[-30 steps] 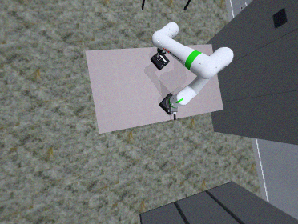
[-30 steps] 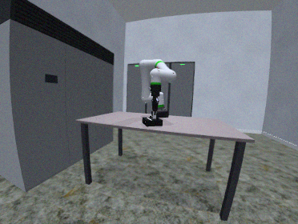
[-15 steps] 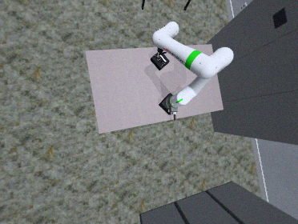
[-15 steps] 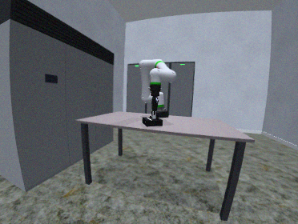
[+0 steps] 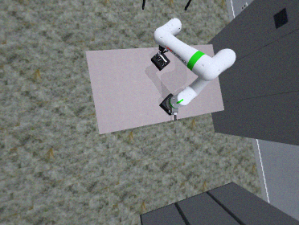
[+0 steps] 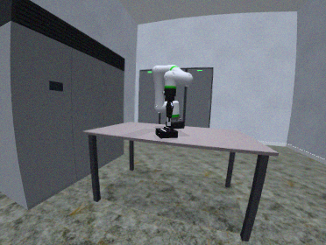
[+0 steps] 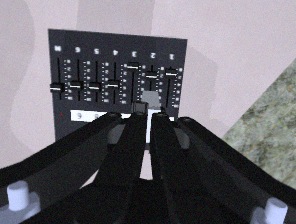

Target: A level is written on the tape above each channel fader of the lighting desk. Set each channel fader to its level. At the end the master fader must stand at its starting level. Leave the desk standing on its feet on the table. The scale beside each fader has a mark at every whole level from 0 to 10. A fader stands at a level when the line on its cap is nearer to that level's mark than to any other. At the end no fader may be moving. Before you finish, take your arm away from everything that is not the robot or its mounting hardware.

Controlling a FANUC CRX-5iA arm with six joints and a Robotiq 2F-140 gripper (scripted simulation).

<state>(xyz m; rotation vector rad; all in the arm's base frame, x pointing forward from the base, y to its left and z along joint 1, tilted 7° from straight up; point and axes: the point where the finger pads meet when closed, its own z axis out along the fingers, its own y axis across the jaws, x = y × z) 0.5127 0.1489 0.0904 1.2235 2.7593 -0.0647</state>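
Only the wrist view shows the black lighting desk (image 7: 117, 85) with its slotted faders; the top view shows a small dark box; the gripper (image 7: 149, 114) is pressed together on nothing; matte pink table (image 5: 120, 92).

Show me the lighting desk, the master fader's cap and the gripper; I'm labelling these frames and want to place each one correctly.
lighting desk (image 7: 65, 127): wrist view, bare panel near its lower left corner.
master fader cap (image 7: 56, 88): wrist view, middle of the cap under the M.
gripper (image 7: 148, 114): wrist view, between the closed fingertips.
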